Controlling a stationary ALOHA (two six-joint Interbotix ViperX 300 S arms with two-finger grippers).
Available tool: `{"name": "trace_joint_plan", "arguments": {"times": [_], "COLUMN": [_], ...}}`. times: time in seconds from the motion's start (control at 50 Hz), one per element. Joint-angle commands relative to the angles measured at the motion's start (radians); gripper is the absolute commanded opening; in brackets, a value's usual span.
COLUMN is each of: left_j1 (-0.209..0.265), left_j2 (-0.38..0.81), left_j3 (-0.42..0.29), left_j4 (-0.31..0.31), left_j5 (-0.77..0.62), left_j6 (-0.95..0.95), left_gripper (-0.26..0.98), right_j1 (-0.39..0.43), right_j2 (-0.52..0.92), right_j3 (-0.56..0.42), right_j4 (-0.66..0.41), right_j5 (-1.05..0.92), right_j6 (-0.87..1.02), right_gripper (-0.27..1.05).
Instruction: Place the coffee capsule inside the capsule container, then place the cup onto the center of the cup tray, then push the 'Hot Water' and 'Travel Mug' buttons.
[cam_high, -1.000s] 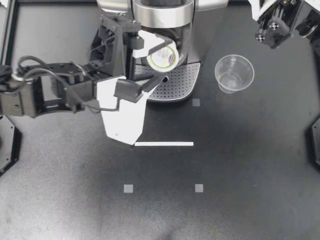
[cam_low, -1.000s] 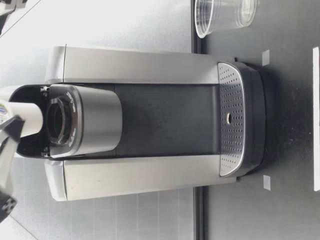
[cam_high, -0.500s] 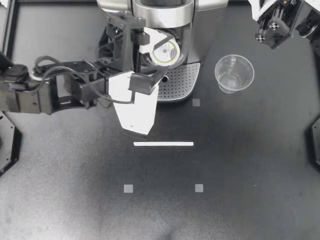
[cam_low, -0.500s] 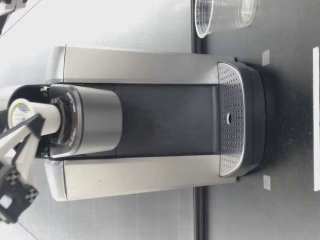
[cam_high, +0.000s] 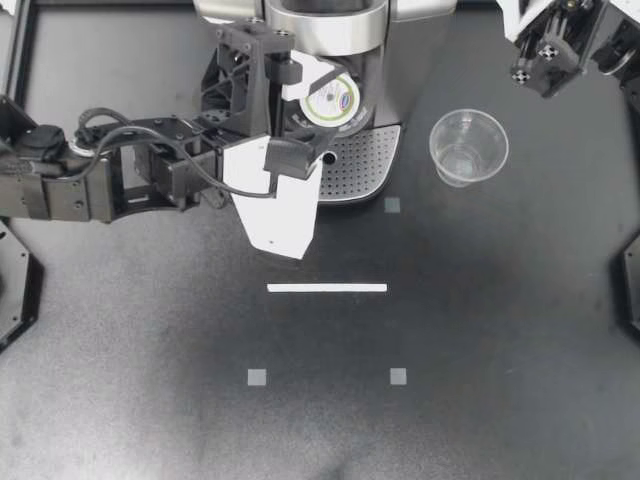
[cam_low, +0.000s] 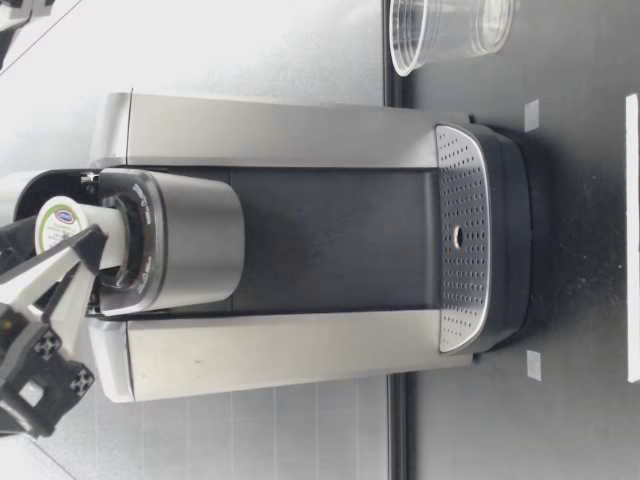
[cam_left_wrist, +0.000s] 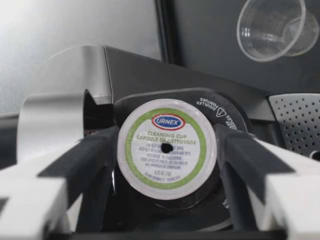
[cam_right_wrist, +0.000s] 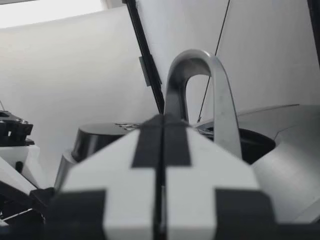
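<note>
The coffee capsule (cam_high: 330, 102), white with a green-ringed lid, sits in the open capsule holder (cam_left_wrist: 220, 107) at the top of the coffee machine (cam_high: 330, 25). My left gripper (cam_high: 308, 115) is open around it, one finger (cam_left_wrist: 85, 155) on each side, close to the rim. The low view shows the capsule (cam_low: 57, 222) tilted in the holder's mouth. A clear plastic cup (cam_high: 468, 147) stands upright on the table, right of the perforated cup tray (cam_high: 365, 165). My right gripper (cam_high: 545, 60) hangs shut and empty at the back right, well above the cup.
A white tape strip (cam_high: 327, 288) lies in front of the machine, with small grey squares (cam_high: 257, 377) near it. The machine's raised silver handle (cam_right_wrist: 200, 75) arches ahead of my right gripper (cam_right_wrist: 162, 150). The left arm reaches across the table's left half.
My left gripper carried the capsule rightward and down into the holder, and its fingers have since spread a little. The right arm and the cup have stayed put.
</note>
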Motion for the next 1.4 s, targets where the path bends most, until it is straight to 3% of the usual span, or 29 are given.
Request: {"name": "trace_joint_plan", "arguments": {"times": [0.0, 0.38, 0.68, 1.12, 1.38], "left_j1": [0.011, 0.011, 0.005, -0.048, -0.100], "left_j2": [-0.009, -0.011, -0.017, -0.052, -0.097], "left_j3": [-0.012, -0.005, -0.003, 0.017, 0.092], "left_j4": [0.009, 0.017, 0.034, 0.051, 0.052], "left_j5": [-0.003, -0.003, -0.002, -0.003, -0.018], "left_j6": [-0.005, -0.046, -0.060, -0.084, -0.238], "left_gripper": [0.68, 0.78, 0.79, 0.79, 0.79], "right_j1": [0.005, 0.003, 0.003, 0.005, -0.006], "right_j2": [-0.006, -0.005, 0.002, -0.006, 0.000], "right_j3": [-0.012, -0.011, -0.011, 0.003, -0.063], "right_j4": [0.000, -0.002, -0.006, -0.008, -0.008], "right_j5": [-0.011, -0.011, -0.011, -0.021, 0.098], "right_j6": [0.000, 0.005, 0.005, 0.006, 0.002], "right_gripper": [0.06, 0.06, 0.06, 0.06, 0.06]}}
